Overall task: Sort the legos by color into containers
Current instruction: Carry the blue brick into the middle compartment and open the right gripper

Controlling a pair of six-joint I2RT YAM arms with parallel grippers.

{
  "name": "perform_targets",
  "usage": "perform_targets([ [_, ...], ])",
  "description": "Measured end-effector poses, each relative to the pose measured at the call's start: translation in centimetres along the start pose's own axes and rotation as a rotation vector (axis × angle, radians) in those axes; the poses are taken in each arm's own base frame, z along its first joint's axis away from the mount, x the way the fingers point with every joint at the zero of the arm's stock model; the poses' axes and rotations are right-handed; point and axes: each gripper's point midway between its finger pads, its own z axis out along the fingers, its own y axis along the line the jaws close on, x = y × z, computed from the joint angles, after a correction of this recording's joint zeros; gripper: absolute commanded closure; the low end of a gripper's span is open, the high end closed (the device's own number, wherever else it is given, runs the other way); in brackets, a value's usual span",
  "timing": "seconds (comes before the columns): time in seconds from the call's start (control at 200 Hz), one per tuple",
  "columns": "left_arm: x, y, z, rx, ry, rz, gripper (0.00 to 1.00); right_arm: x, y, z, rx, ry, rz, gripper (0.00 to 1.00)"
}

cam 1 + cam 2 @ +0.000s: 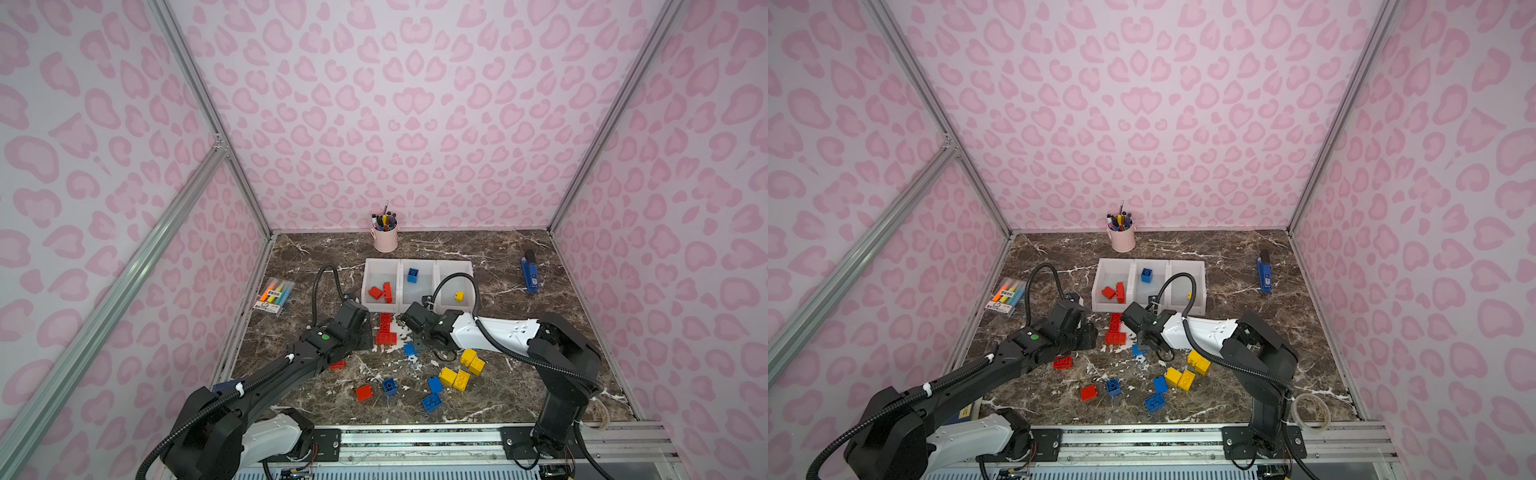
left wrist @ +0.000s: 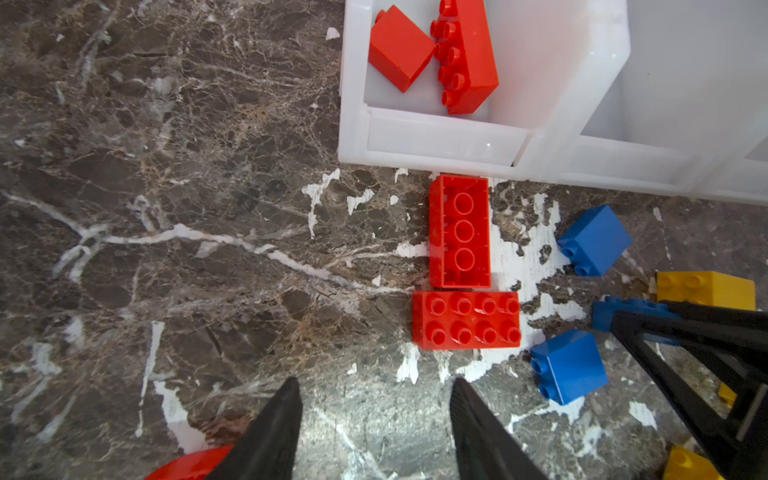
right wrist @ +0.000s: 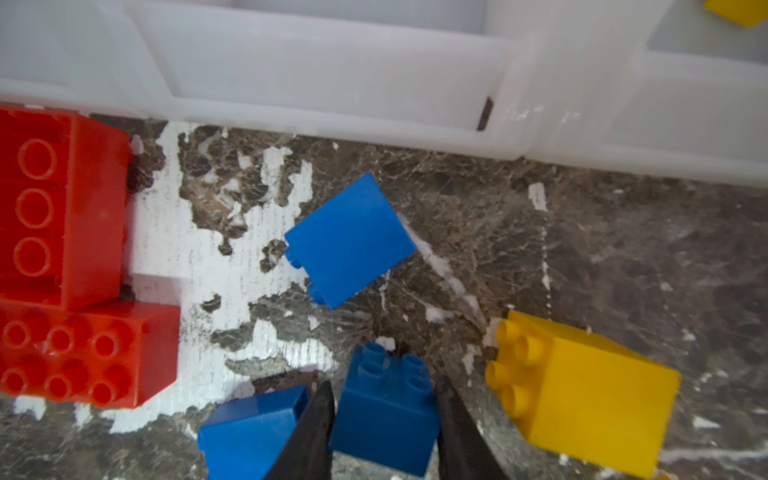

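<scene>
My right gripper (image 3: 384, 382) is closing on a small blue lego (image 3: 386, 415), studs pointing away, just above the marble in front of the containers (image 1: 417, 266). Two more blue legos (image 3: 349, 239) lie close by, and a yellow one (image 3: 582, 395) beside them. My left gripper (image 2: 375, 382) is open over bare marble, short of two oblong red legos (image 2: 465, 320). In both top views the left bin holds two red legos (image 1: 382, 291), the middle bin a blue one (image 1: 412, 275), the right bin a yellow one (image 1: 459, 296). Several loose legos (image 1: 455, 378) are scattered nearer the front.
A pink pen cup (image 1: 385, 239) stands behind the bins. A pack of highlighters (image 1: 276, 294) lies at the left wall, a blue stapler (image 1: 530, 272) at the right. A tape roll (image 1: 1310, 411) sits at the front right corner. Pink walls close in three sides.
</scene>
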Motion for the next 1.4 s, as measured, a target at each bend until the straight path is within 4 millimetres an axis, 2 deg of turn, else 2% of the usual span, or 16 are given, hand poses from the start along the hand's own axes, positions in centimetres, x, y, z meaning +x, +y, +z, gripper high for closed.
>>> perform_targets([
  [0.16, -0.1, 0.0, -0.2, 0.002, -0.009, -0.001, 0.4, -0.3, -0.1, -0.8, -0.006, -0.007, 0.001, 0.68],
  [0.25, -0.2, 0.0, -0.3, 0.001, -0.014, -0.002, 0.4, -1.6, 0.1, -1.9, -0.017, -0.033, -0.004, 0.68],
  [0.495, 0.1, 0.3, -0.4, -0.001, -0.015, -0.008, 0.4, -9.0, 0.8, -5.0, -0.051, -0.151, -0.028, 0.68],
  [0.565, 0.1, 0.3, -0.5, 0.001, -0.018, -0.013, 0.4, -10.8, 0.8, -4.8, -0.048, -0.169, -0.039, 0.69],
  [0.67, 0.3, 0.5, -0.6, 0.0, -0.019, -0.02, 0.4, -12.7, 0.5, -3.3, -0.032, -0.163, -0.053, 0.69],
  [0.86, 1.1, 1.1, -0.7, -0.018, -0.005, -0.031, 0.4, -14.5, -0.1, -0.7, -0.028, -0.13, -0.038, 0.65],
  [0.97, 1.2, 1.4, -0.9, -0.023, -0.009, -0.042, 0.4, -15.1, -0.1, -0.3, -0.031, -0.13, -0.039, 0.54],
  [1.115, 1.3, 1.6, -0.9, -0.031, -0.009, -0.048, 0.4, -15.4, 0.4, -0.5, -0.05, -0.13, -0.049, 0.42],
  [1.245, 1.5, 1.7, -0.9, -0.037, -0.004, -0.049, 0.4, -15.4, 0.3, -1.0, -0.052, -0.133, -0.049, 0.41],
  [1.4, 1.5, 2.3, -1.1, -0.06, -0.013, -0.053, 0.4, -15.5, -0.3, -3.1, -0.066, -0.159, -0.041, 0.4],
])
